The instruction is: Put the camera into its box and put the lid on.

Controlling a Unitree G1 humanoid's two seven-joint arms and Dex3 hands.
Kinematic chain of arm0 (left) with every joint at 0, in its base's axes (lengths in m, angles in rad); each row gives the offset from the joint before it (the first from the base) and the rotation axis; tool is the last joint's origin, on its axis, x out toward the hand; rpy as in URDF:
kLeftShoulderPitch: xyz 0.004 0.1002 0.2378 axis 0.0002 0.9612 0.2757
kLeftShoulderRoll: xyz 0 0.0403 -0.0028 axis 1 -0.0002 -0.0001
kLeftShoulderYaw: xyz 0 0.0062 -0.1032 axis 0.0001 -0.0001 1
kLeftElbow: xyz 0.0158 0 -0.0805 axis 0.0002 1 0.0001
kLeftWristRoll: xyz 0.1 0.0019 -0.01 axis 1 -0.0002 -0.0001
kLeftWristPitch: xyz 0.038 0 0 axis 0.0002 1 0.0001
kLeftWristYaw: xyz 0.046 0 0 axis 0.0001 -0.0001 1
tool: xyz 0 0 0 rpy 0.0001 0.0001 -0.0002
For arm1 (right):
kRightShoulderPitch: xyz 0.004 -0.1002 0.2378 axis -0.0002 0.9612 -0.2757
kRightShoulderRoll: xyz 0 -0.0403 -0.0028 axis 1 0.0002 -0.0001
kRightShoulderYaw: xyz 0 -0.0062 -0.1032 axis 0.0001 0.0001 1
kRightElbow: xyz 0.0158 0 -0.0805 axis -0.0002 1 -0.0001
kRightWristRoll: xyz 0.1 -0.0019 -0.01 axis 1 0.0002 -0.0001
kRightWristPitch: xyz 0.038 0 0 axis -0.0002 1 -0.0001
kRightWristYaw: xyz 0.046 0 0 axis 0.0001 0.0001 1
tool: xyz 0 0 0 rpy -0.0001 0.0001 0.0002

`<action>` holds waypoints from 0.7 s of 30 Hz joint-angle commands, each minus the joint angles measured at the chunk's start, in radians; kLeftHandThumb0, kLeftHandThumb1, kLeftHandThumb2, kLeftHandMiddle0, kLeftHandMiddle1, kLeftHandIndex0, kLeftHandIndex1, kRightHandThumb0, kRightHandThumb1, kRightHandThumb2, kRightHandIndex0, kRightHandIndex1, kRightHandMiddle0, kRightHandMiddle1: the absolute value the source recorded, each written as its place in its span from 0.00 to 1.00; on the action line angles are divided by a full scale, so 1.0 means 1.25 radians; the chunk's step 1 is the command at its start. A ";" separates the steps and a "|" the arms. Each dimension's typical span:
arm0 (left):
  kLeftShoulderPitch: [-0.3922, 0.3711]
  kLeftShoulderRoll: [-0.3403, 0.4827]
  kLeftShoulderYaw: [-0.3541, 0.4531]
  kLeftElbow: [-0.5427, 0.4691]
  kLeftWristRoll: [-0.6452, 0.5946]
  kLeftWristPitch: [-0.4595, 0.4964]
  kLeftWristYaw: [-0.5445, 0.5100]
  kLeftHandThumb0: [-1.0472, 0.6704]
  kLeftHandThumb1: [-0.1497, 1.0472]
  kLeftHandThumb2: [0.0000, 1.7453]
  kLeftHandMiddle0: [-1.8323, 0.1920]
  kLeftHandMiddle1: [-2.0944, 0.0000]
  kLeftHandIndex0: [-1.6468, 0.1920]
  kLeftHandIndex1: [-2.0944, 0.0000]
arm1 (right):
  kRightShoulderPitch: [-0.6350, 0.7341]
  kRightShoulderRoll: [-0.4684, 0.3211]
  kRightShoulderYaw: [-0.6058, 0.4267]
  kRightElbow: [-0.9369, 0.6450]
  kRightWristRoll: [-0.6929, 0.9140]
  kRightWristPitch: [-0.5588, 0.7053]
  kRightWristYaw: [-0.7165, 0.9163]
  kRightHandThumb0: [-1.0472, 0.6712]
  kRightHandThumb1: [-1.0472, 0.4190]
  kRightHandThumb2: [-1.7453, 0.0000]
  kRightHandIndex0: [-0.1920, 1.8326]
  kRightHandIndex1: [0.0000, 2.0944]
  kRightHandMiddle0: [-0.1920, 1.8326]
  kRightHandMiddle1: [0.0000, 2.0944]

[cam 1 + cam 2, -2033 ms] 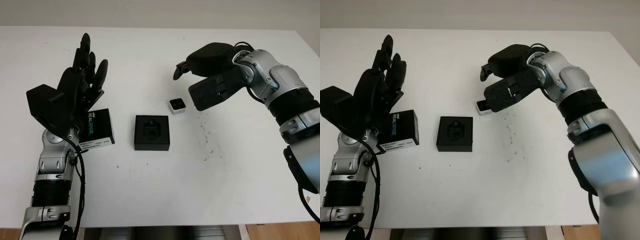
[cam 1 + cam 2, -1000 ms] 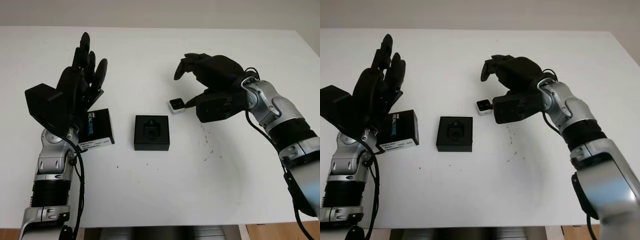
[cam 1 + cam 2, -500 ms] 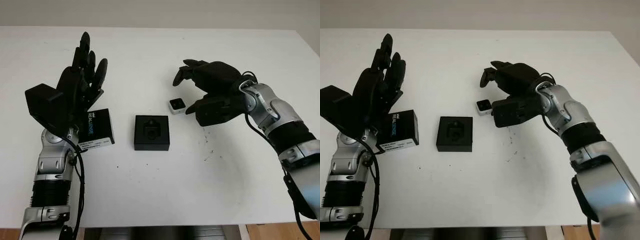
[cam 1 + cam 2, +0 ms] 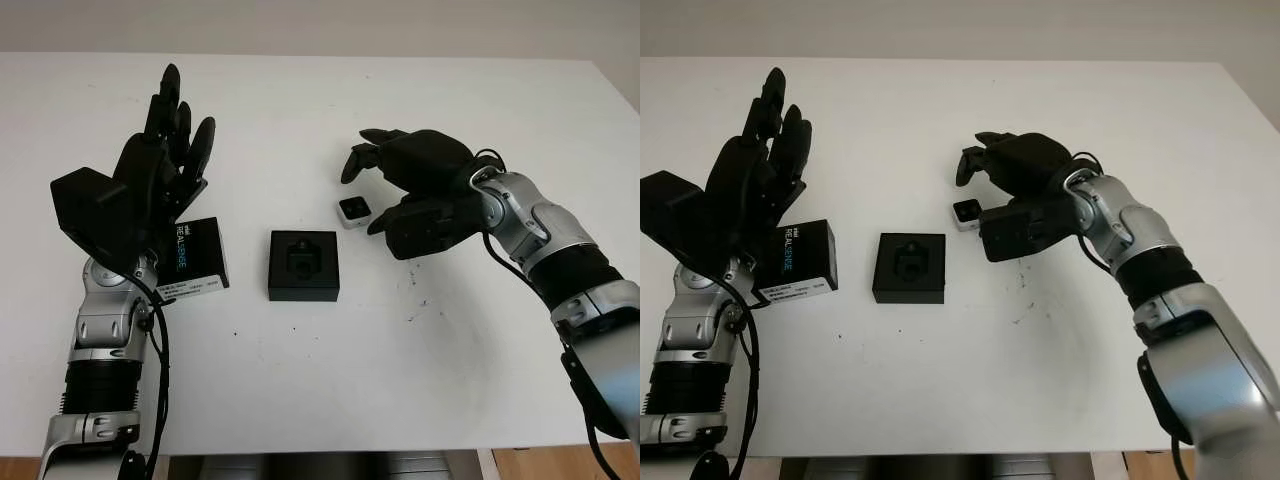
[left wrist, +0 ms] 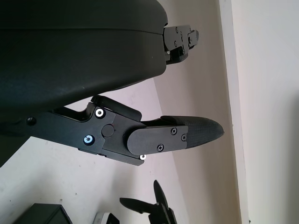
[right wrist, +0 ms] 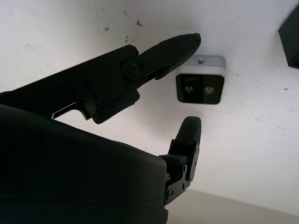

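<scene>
Right robot hand (image 4: pixel 400 190) over camera (image 4: pixel 353 210)

The box (image 4: pixel 304 265) sits mid-table (image 4: pixel 320 380), with the lid (image 4: pixel 194 257) to its left. The camera (image 4: pixel 354 211) lies behind and right of the box.

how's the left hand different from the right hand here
The left hand is raised upright at the table's left side, above the lid, and is idle. The right hand is low over the table, reaching around the camera without yet gripping it. Both are black and open.
</scene>
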 commanded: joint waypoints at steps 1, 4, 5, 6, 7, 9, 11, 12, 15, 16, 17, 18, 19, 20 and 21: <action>0.003 0.005 0.000 -0.008 0.002 -0.014 -0.002 0.22 1.00 0.27 0.97 0.97 0.96 0.97 | -0.015 0.005 0.003 0.011 -0.005 -0.013 -0.016 0.27 0.13 0.97 0.16 0.04 0.21 0.47; 0.004 0.007 -0.002 -0.007 0.005 -0.015 -0.006 0.23 1.00 0.28 0.97 0.97 0.96 0.97 | -0.019 0.012 0.011 0.024 -0.013 -0.016 -0.031 0.26 0.12 0.97 0.17 0.03 0.21 0.48; 0.005 0.007 -0.002 -0.008 0.005 -0.015 -0.006 0.23 1.00 0.28 0.97 0.97 0.96 0.97 | -0.020 0.014 0.012 0.029 -0.014 -0.019 -0.036 0.26 0.12 0.97 0.17 0.03 0.21 0.49; 0.006 0.007 -0.002 -0.008 0.005 -0.014 -0.006 0.23 1.00 0.28 0.97 0.97 0.96 0.97 | -0.022 0.017 0.014 0.035 -0.017 -0.023 -0.043 0.26 0.12 0.97 0.17 0.04 0.21 0.50; 0.007 0.006 -0.002 -0.010 0.005 -0.013 -0.006 0.22 1.00 0.28 0.97 0.97 0.96 0.97 | -0.023 0.019 0.016 0.041 -0.020 -0.028 -0.051 0.26 0.12 0.97 0.17 0.04 0.21 0.50; 0.007 0.007 -0.001 -0.012 0.002 -0.011 -0.009 0.22 1.00 0.28 0.97 0.97 0.96 0.97 | -0.024 0.023 0.018 0.051 -0.022 -0.035 -0.058 0.26 0.12 0.97 0.18 0.03 0.22 0.52; 0.009 0.007 0.000 -0.015 -0.001 -0.008 -0.012 0.23 1.00 0.28 0.97 0.98 0.97 0.97 | -0.024 0.026 0.021 0.062 -0.022 -0.041 -0.064 0.26 0.12 0.97 0.18 0.03 0.21 0.53; 0.010 0.005 0.001 -0.017 -0.001 -0.007 -0.011 0.23 1.00 0.28 0.97 0.98 0.97 0.97 | -0.025 0.028 0.022 0.065 -0.022 -0.040 -0.064 0.26 0.12 0.97 0.18 0.03 0.21 0.53; 0.013 0.003 0.003 -0.018 -0.004 -0.008 -0.011 0.23 1.00 0.28 0.97 0.97 0.96 0.97 | -0.026 0.032 0.025 0.076 -0.023 -0.038 -0.067 0.26 0.12 0.97 0.18 0.03 0.21 0.54; 0.014 0.003 0.002 -0.018 -0.004 -0.010 -0.011 0.23 1.00 0.27 0.97 0.97 0.96 0.97 | -0.026 0.033 0.025 0.078 -0.024 -0.038 -0.068 0.26 0.12 0.97 0.18 0.03 0.21 0.53; 0.014 0.006 0.000 -0.015 0.000 -0.015 -0.013 0.23 1.00 0.27 0.97 0.97 0.96 0.97 | -0.027 0.035 0.026 0.080 -0.024 -0.035 -0.068 0.26 0.12 0.97 0.18 0.03 0.21 0.53; 0.013 0.007 -0.001 -0.013 0.002 -0.018 -0.014 0.23 1.00 0.28 0.97 0.97 0.97 0.97 | -0.027 0.036 0.026 0.084 -0.025 -0.037 -0.070 0.27 0.12 0.97 0.18 0.03 0.21 0.53; 0.013 0.007 -0.003 -0.013 0.004 -0.018 -0.014 0.23 1.00 0.28 0.97 0.98 0.97 0.98 | -0.027 0.036 0.027 0.087 -0.025 -0.039 -0.074 0.27 0.12 0.97 0.18 0.03 0.21 0.53; 0.013 0.007 -0.003 -0.013 0.005 -0.016 -0.013 0.23 1.00 0.28 0.97 0.98 0.97 0.98 | -0.027 0.037 0.028 0.091 -0.026 -0.041 -0.079 0.27 0.12 0.97 0.18 0.03 0.21 0.53; 0.012 0.006 -0.003 -0.013 0.006 -0.016 -0.012 0.23 1.00 0.28 0.97 0.98 0.97 0.98 | -0.028 0.037 0.030 0.094 -0.027 -0.042 -0.083 0.27 0.12 0.97 0.19 0.03 0.21 0.53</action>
